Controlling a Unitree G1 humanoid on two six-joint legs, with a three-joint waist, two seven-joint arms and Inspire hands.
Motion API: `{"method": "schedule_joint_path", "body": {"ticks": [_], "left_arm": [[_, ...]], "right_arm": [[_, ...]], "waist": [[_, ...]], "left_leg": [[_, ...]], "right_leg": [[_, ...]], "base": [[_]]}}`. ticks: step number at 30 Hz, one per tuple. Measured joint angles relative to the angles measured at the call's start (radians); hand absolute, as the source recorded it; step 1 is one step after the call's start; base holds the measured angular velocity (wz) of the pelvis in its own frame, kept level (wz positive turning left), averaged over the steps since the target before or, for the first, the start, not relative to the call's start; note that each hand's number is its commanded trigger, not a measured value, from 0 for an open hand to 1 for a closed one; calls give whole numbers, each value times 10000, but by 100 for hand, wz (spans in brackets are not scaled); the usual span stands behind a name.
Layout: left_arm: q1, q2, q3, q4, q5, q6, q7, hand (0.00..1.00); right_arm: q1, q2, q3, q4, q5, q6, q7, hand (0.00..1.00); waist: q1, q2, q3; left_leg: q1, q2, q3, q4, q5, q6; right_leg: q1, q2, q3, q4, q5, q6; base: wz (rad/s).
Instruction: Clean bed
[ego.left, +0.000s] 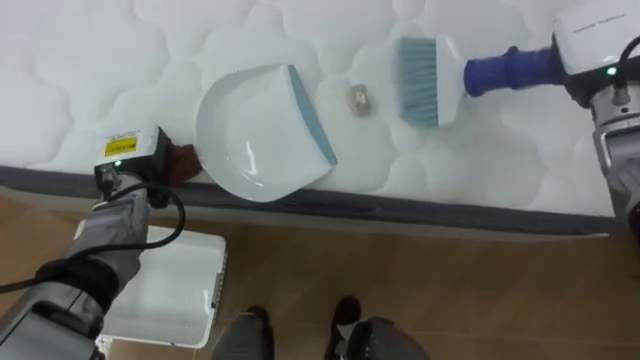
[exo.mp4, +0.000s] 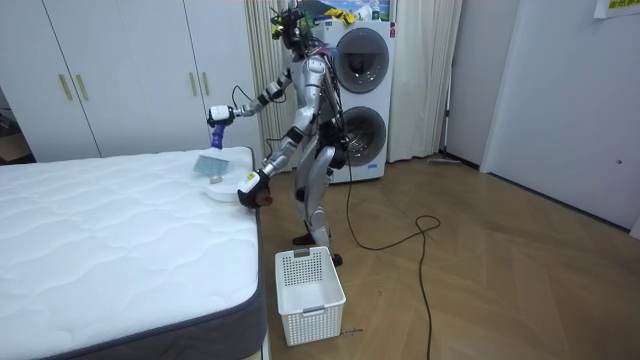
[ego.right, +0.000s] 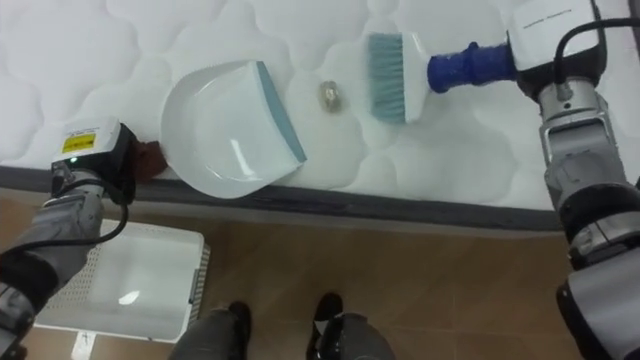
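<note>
A white dustpan (ego.left: 262, 135) with a teal front lip lies on the white quilted mattress (ego.left: 90, 60), close to its near edge. My left hand (ego.left: 183, 160) sits at the pan's back rim, curled on its hidden handle. A small pale crumpled scrap (ego.left: 359, 98) lies just right of the pan's lip. To the right of the scrap is a brush (ego.left: 425, 80) with teal bristles and a blue handle, bristles toward the scrap. My right hand (ego.left: 585, 45) grips the end of that handle. I stand at the bed's corner (exo.mp4: 250, 215).
A white slatted basket (ego.left: 170, 285) stands on the wooden floor by my left foot, beside the bed's dark grey edge (ego.left: 420, 212). Stacked washing machines (exo.mp4: 360, 90) are behind me, and white wardrobes (exo.mp4: 100, 70) stand beyond the bed.
</note>
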Motion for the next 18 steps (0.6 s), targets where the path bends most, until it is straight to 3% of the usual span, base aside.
{"method": "schedule_joint_path", "body": {"ticks": [2,12,18], "left_arm": [[-1,90,-6,-12,-1,-14,-1,100],[-2,243,-98,15,100,-192,-168,100],[-3,284,-86,-124,283,-214,-443,100]], "right_arm": [[-12,-2,96,-337,-454,-4,-48,100],[-27,-3,1483,-1860,-899,-15,-16,100],[-41,-4,1487,-1950,-909,-16,288,100]], "waist": [[5,-13,-9],[55,-80,0],[151,-106,-13]], "left_leg": [[21,87,36,-29,-2,2],[299,84,143,-312,3,5],[306,70,134,-406,4,6]], "right_leg": [[78,78,-4,-139,94,6],[277,152,3,-321,109,19],[276,172,-14,-395,111,29]], "base": [[-11],[-2],[0]]}}
